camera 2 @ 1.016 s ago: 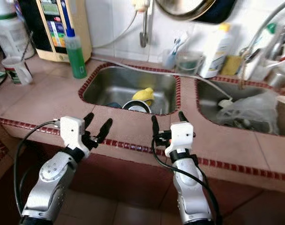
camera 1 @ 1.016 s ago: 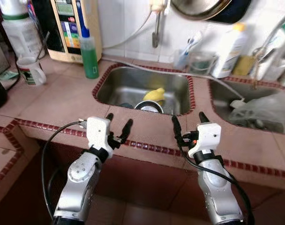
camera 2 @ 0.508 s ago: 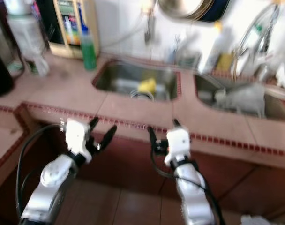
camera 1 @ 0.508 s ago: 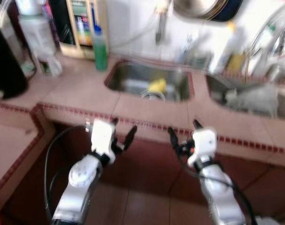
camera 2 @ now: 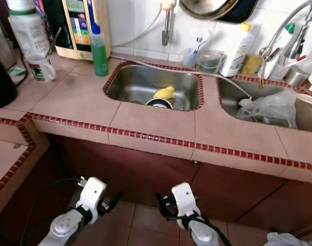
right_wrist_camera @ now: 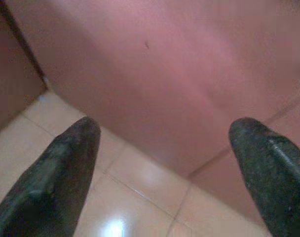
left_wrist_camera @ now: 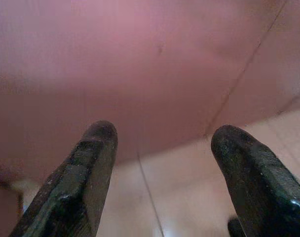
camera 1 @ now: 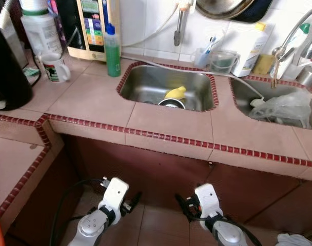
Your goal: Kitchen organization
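- Black kettle (camera 1: 7,72): far left on the worktop (camera 1: 89,100), partly cut off by the picture edge.
- White mug (camera 1: 56,67): stands just right of the kettle, near a large white jug (camera 1: 40,31).
- Green bottle (camera 1: 113,51): upright with a blue cap, at the far left corner of the left sink (camera 1: 145,84).
- Left sink: holds a yellow object (camera 1: 175,93) touching a round metal bowl (camera 1: 172,103).
- White bottle (camera 1: 252,48): upright against the wall, behind the gap between the two sinks.
- Right sink (camera 1: 238,92): holds a crumpled clear plastic bag (camera 1: 281,107); a tap (camera 1: 287,36) stands behind it.
- Left tool (camera 1: 133,201): low, in front of the cabinet face and above the floor (camera 1: 156,225); fingers (left_wrist_camera: 86,173) spread wide, holding nothing.
- Right tool (camera 1: 184,205): low, just right of the left tool; fingers (right_wrist_camera: 66,173) spread wide, holding nothing.
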### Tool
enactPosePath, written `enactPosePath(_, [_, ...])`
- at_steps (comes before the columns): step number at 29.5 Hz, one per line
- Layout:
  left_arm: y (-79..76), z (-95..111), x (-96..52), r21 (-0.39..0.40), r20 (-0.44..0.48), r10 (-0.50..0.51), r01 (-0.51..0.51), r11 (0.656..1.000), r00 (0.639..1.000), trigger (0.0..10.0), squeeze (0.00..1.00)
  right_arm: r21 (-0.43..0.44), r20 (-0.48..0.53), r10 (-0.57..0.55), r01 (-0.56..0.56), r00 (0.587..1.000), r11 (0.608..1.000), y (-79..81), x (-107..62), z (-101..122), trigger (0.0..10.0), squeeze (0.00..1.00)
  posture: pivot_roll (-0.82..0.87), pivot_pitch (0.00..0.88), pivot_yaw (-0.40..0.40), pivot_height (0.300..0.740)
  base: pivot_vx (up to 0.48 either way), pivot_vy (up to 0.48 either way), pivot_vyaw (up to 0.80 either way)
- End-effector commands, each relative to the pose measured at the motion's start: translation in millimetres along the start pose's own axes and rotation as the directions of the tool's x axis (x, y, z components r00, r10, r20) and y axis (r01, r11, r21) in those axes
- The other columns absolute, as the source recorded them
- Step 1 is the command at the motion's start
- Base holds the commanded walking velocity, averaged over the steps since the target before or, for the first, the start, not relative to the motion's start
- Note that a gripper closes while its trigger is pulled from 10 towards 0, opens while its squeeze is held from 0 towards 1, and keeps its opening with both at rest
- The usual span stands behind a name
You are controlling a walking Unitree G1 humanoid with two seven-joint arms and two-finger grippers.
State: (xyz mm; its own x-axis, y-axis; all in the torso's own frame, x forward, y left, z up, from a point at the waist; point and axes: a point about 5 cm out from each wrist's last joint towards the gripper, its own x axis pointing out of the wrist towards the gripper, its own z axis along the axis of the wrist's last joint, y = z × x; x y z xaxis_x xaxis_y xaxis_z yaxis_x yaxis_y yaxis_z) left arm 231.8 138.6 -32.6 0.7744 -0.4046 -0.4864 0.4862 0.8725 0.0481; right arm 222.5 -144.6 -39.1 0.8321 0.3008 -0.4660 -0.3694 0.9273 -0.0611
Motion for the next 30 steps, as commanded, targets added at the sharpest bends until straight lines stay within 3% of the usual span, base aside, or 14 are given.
enactPosePath(1, [-0.1, -9.0, -0.4, -0.001, -0.044, 0.015, -0.015, 1.0, 0.999, 10.0, 0.0, 0.008, -0.057, -0.031, 0.032, 0.998, 0.999, -4.5, -4.0, -12.3, 10.0, 0.0, 0.09, 0.0, -0.051, 0.74, 0.0, 0.0, 0.0])
enactPosePath(6, [-1.4, -27.0, -3.1, -0.066, -0.136, 0.059, -0.069, 0.995, 0.989, 10.0, 0.0, 0.002, -0.202, -0.102, 0.105, 0.974, 0.994, -8.2, -18.9, -43.2, 10.0, 0.0, 0.11, 0.0, -0.057, 0.74, 0.0, 0.0, 0.0])
enactPosePath(14, [-17.9, -55.9, -13.4, -0.015, -0.281, 0.053, -0.06, 0.998, 0.958, 10.0, 0.0, 0.086, -0.374, -0.133, 0.177, 0.918, 0.98, -0.1, -38.6, -77.2, 10.0, 0.0, 0.11, 0.0, -0.062, 0.74, 0.0, 0.0, 0.0])
enactPosePath(17, [-19.5, -65.9, -19.4, -0.049, -0.324, 0.065, -0.086, 0.995, 0.944, 10.0, 0.0, 0.113, -0.418, -0.138, 0.202, 0.898, 0.973, 1.7, -45.0, -85.9, 10.0, 0.0, 0.11, 0.0, -0.062, 0.74, 0.0, 0.0, 0.0])
enactPosePath(20, [-10.9, -67.2, -22.2, -0.079, -0.327, 0.12, -0.154, 0.985, 0.938, 10.0, 0.0, 0.141, -0.427, -0.137, 0.215, 0.894, 0.966, 1.9, -46.5, -87.8, 10.0, 0.0, 0.1, 0.0, -0.059, 0.74, 0.0, 0.0, 0.0])
enactPosePath(30, [-7.4, -79.9, -33.8, -0.012, -0.375, 0.116, -0.13, 0.991, 0.92, 10.0, 0.0, 0.102, -0.432, -0.112, 0.172, 0.895, 0.98, 2.3, -43.5, -85.6, 10.0, 0.0, 0.1, 0.0, -0.051, 0.74, 0.0, 0.0, 0.0])
